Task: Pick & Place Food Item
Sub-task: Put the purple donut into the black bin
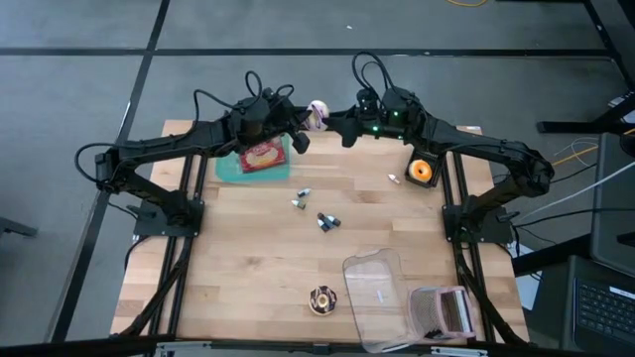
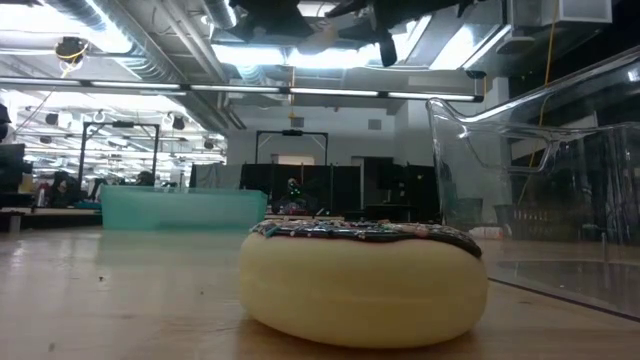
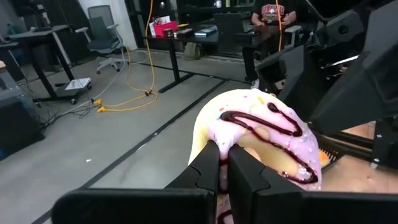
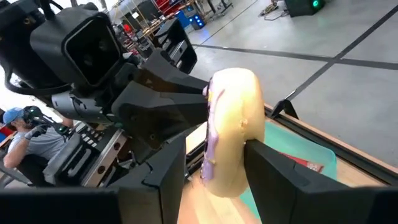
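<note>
High view, contents of the wooden tabletop [image 1: 248,258], counted.

Doughnuts, three. One pink-iced with dark drizzle [image 1: 317,114], held in the air at the far edge of the tabletop between the two tools. One orange-iced [image 1: 423,171], lying near the right arm's side. One chocolate-iced with sprinkles [image 1: 322,299], lying near the front edge.

Trays and tubs, four. One black tray under the orange doughnut. One teal tray [image 1: 230,169] far left, carrying a flat packet with a red border [image 1: 263,156]. One clear plastic container [image 1: 382,297] front right. One smaller clear tub with dark contents [image 1: 444,311] just beside it; the contents cannot be made out.

Small loose pieces, about four: two pale ones [image 1: 300,196] and a dark pair [image 1: 327,221] mid-table, plus one pale scrap [image 1: 394,178] beside the orange doughnut. Too small to identify.

Tools, two. Left tool [image 3: 225,167]: fingers pressed together, pinching the pink doughnut's rim. Right tool [image 4: 214,158]: fingers set wide, one on either side of the same doughnut, not yet closed on its sides.

Hidden or cut off. In the low view the chocolate doughnut fills the foreground, the clear container is cut by the picture's right edge, and both arms show only as dark shapes overhead. In the high view the pink doughnut is covered only at its edges by the two tools.

People, two: one seated, cap and grey shirt [image 4: 28,140]; one at a desk [image 3: 273,15].
</note>
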Controlling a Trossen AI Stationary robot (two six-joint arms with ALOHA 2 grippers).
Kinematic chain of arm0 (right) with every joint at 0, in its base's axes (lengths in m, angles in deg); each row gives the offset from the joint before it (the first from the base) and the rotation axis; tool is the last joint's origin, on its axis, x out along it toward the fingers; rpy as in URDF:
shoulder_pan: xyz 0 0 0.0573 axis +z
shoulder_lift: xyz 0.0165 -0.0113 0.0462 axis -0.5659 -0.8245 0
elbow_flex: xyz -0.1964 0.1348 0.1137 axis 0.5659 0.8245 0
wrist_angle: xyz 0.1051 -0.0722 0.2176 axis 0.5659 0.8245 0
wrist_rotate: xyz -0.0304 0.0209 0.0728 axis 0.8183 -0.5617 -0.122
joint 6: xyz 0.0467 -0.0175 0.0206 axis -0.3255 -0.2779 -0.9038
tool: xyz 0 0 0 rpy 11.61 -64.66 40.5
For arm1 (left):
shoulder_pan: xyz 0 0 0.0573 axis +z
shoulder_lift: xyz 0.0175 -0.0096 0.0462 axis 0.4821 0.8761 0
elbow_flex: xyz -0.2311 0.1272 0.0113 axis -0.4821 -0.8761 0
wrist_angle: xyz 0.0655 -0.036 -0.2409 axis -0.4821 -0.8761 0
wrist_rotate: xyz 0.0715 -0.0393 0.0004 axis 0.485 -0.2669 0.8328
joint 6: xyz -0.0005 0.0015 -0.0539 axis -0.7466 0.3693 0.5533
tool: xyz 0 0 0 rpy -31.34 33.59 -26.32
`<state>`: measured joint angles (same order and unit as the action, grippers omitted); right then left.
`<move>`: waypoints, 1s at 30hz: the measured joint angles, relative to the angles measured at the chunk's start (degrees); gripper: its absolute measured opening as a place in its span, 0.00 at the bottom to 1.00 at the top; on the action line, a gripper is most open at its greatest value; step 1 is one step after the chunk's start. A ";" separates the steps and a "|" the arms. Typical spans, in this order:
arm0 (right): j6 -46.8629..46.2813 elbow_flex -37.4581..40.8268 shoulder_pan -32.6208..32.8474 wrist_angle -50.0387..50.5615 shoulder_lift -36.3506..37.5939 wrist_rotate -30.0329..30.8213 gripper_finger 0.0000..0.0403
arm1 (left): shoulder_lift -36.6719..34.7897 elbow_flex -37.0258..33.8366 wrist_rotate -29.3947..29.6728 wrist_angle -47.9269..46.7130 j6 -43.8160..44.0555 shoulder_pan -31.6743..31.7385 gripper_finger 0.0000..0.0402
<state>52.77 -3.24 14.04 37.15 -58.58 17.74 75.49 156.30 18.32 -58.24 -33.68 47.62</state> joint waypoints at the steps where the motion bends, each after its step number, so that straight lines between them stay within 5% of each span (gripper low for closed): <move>1: 0.02 0.00 0.00 0.00 0.00 0.35 0.40 | 0.00 0.01 -0.01 0.07 0.00 -0.01 0.02; 6: 0.04 0.00 0.00 0.02 0.00 1.17 0.34 | 0.00 0.04 -1.55 0.91 0.15 0.01 0.02; 15: 0.15 0.00 0.00 0.06 0.00 1.28 0.03 | -0.02 0.04 -1.99 0.90 0.17 0.01 0.02; 22: -0.09 0.00 0.00 0.07 0.00 0.85 0.02 | -0.04 0.04 -2.75 1.12 -0.20 0.01 0.05; 30: -0.08 0.04 -1.52 2.46 0.00 1.11 0.01 | -0.48 0.04 -3.96 0.80 -4.77 0.60 0.27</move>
<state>52.68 -3.20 12.52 39.61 -58.58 18.85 75.01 156.35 14.36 -57.44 -38.45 48.22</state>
